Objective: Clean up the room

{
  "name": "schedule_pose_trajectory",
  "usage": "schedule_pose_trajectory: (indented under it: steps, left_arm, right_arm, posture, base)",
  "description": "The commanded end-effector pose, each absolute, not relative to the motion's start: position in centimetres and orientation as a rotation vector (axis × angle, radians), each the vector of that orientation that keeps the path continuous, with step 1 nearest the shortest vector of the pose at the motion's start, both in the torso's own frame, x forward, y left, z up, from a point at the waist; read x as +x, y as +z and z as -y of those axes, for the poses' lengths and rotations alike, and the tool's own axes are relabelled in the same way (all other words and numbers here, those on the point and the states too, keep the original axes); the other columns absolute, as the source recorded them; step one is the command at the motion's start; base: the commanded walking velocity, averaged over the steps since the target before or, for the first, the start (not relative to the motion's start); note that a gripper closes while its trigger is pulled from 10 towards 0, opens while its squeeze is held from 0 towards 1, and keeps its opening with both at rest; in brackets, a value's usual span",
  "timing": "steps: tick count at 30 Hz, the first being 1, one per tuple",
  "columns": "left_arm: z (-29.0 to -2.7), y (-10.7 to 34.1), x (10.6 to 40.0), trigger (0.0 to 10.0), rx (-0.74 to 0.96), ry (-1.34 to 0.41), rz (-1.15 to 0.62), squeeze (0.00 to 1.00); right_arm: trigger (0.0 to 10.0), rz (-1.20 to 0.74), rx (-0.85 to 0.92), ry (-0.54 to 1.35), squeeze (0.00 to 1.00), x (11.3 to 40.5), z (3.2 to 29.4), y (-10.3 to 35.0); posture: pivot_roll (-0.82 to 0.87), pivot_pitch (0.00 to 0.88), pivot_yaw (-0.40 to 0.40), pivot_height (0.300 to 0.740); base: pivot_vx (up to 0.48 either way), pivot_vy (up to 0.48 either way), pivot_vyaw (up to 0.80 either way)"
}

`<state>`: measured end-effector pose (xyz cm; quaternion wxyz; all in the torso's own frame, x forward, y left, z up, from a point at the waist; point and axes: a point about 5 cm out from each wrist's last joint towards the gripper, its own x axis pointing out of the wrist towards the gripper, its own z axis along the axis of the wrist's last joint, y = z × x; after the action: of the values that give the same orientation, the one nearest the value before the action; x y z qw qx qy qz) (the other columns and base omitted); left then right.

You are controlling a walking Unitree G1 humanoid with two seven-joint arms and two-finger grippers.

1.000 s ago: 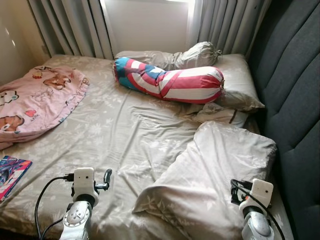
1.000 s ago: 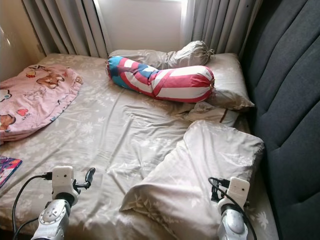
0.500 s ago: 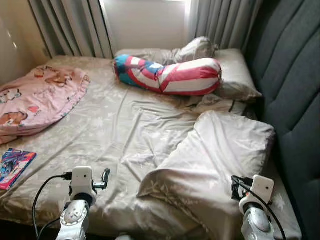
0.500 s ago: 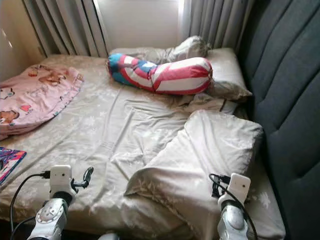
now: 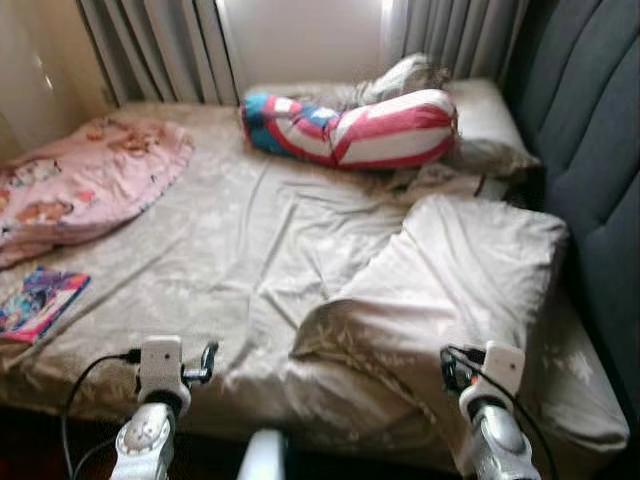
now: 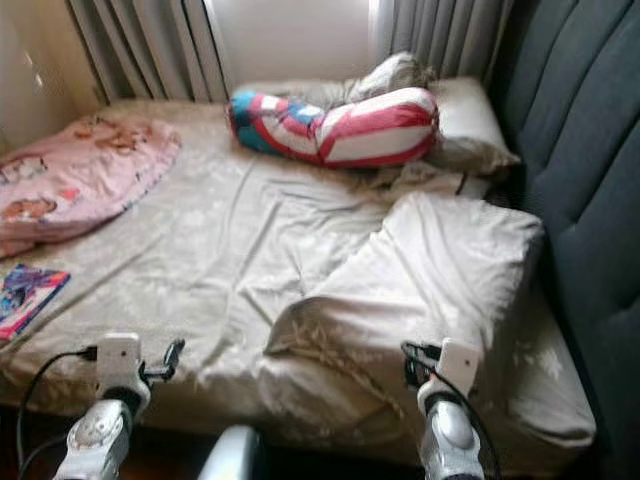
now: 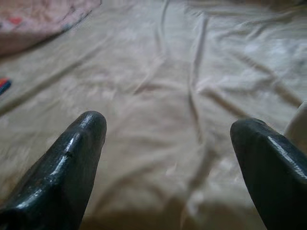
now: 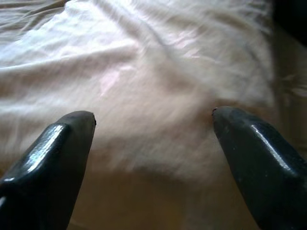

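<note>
We hold the left gripper (image 7: 168, 139) and right gripper (image 8: 153, 134) spread and empty, poised over the rumpled bed (image 5: 250, 250) and pillow (image 5: 470, 270), ready for tidying.

Window (image 5: 300, 40) backlight, soft motion blur, dim foreground

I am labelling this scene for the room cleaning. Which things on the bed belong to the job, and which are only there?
Belong to the job:
crumpled duvet
pink blanket
book
striped bolster

Only there:
curtains
headboard
bed sheet
</note>
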<state>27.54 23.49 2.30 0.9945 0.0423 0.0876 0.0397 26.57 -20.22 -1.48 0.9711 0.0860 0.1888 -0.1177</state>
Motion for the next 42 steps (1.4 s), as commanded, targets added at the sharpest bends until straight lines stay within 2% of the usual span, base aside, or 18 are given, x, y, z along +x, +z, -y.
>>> schedule_pose_trajectory:
  steps: [1, 8, 16, 33, 42]
  left_arm:
    - [-23.4, 2.7, 27.9, 10.0, 0.073, 0.080, -0.160, 0.00]
    - [-23.4, 2.8, 27.9, 10.0, 0.056, 0.085, -0.152, 0.00]
    - [-23.4, 2.8, 28.0, 10.0, 0.050, 0.086, -0.152, 0.00]
    - [-23.4, 2.7, 27.9, 10.0, 0.049, 0.080, -0.159, 0.00]
    - [-23.5, 2.7, 27.8, 10.0, 0.060, 0.073, -0.164, 0.00]
  right_arm:
    - [10.0, -0.371, 0.181, -0.249, 0.00, 26.7, 20.4, -1.3]
    - [10.0, -0.298, 0.161, -0.279, 0.00, 26.8, 21.2, -0.6]
    - [10.0, -0.168, 0.104, -0.276, 0.00, 28.4, 21.7, 1.7]
    - [10.0, -0.245, 0.102, -0.313, 0.00, 27.7, 21.9, 0.6]
    - [10.0, -0.321, 0.150, -0.346, 0.00, 27.3, 22.4, -0.2]
  posture:
    - [-0.03, 0.000, 0.002, 0.640]
    - [-0.02, 0.000, 0.000, 0.640]
    - [-0.03, 0.000, -0.004, 0.640]
    - [-0.02, 0.000, -0.004, 0.640]
    - [-0.01, 0.000, 0.004, 0.640]
  base:
    - [0.000, 0.000, 0.00]
    - [0.000, 0.000, 0.00]
    - [0.105, 0.000, 0.00]
    - [0.322, 0.000, 0.00]
    - [0.000, 0.000, 0.00]
